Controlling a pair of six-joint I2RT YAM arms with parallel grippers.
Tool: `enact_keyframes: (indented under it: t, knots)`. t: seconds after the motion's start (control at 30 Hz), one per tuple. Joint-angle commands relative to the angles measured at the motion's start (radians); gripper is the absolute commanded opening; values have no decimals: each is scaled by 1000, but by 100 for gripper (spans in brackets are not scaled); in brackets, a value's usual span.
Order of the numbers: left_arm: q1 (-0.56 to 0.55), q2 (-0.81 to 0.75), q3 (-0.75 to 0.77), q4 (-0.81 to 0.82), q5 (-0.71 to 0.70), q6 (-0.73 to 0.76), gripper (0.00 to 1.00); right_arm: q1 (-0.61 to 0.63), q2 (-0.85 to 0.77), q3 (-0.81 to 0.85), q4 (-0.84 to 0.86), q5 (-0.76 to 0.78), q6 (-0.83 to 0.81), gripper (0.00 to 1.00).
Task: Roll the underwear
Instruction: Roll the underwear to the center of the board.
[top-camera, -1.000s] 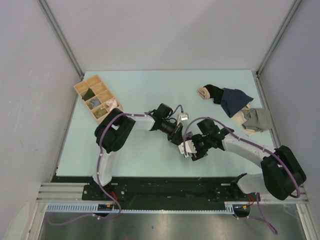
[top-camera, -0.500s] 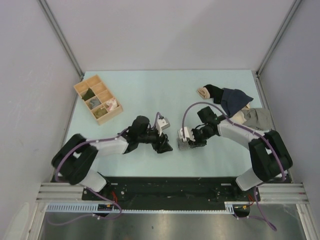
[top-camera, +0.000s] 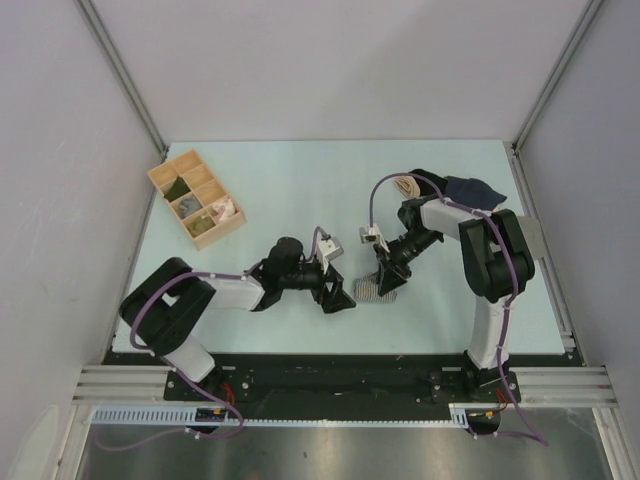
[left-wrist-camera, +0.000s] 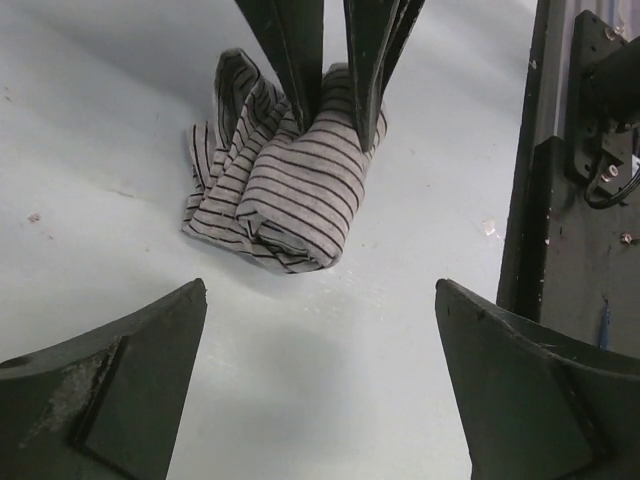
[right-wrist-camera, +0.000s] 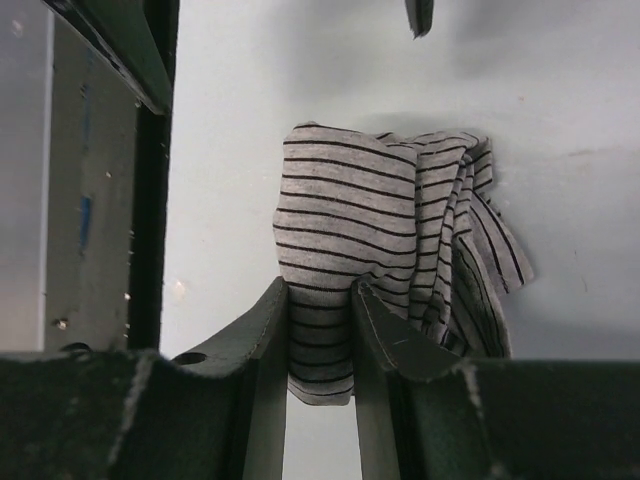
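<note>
While clamping one end of the striped underwear (right-wrist-camera: 370, 210), bunched on the counter (top-camera: 280, 190) near its front edge, right hand (right-wrist-camera: 320, 297) nearly closed; left hand (left-wrist-camera: 320, 290) wide open, empty, just beside.

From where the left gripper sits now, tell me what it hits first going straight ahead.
Most likely the underwear: its folded near edge lies directly ahead of the open left gripper. The right gripper pinches its far end.
</note>
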Motion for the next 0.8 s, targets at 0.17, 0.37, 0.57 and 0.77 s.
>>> enact_keyframes:
  t: [0.17, 0.37, 0.57, 0.77]
  knots:
    - [52, 170, 100, 188, 124, -138, 100, -59, 103, 40, -70, 19, 139, 21]
    - [70, 273, 192, 210, 184, -201, 100, -76, 146, 55, -47, 40, 164, 20]
    - [72, 385, 310, 106, 248, -204, 100, -103, 179, 78, -54, 45, 163, 20]
    - [69, 481, 403, -40, 323, -145, 100, -113, 191, 83, -68, 45, 149, 20]
